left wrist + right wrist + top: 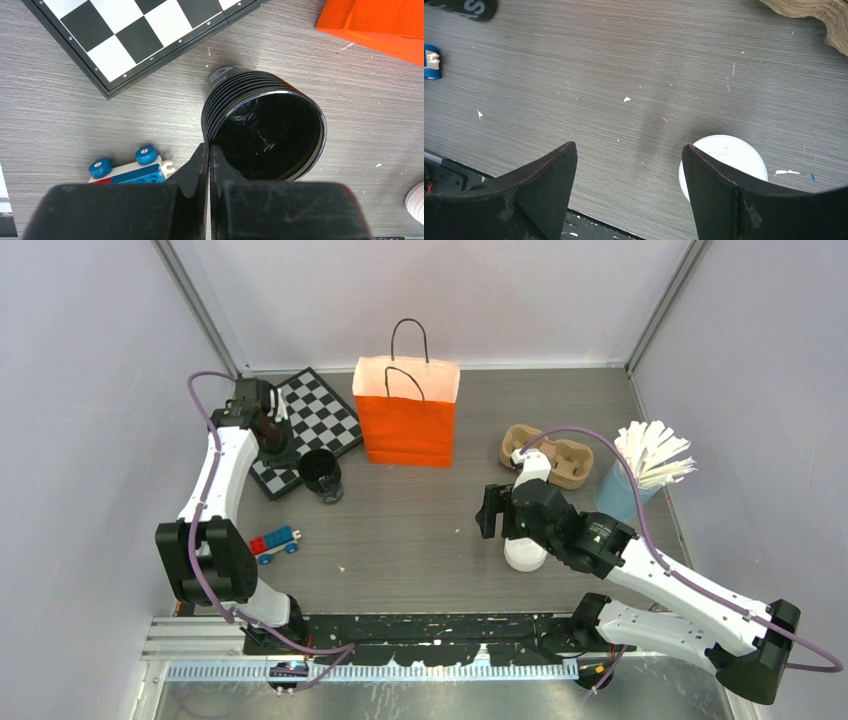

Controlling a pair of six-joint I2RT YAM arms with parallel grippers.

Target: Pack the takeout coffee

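Approach step: the right pincer (627, 149) hangs with jaws apart, the round white lid on the desk (624, 60) beside one finger. The left pincer (209, 150) is together on the black cup's rim. Next, likely centre, then clamp.

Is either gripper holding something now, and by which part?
The black cup is held. The left gripper is shut on the black cup's rim; the right gripper is open.

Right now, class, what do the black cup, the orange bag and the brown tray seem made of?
Black cup: likely plastic, glossy; ribbed wall, reflections inside.
Orange bag: paper, matte; crisp folds, thin cord handles.
Brown tray: probably moulded pulp, dull; soft rounded wells.
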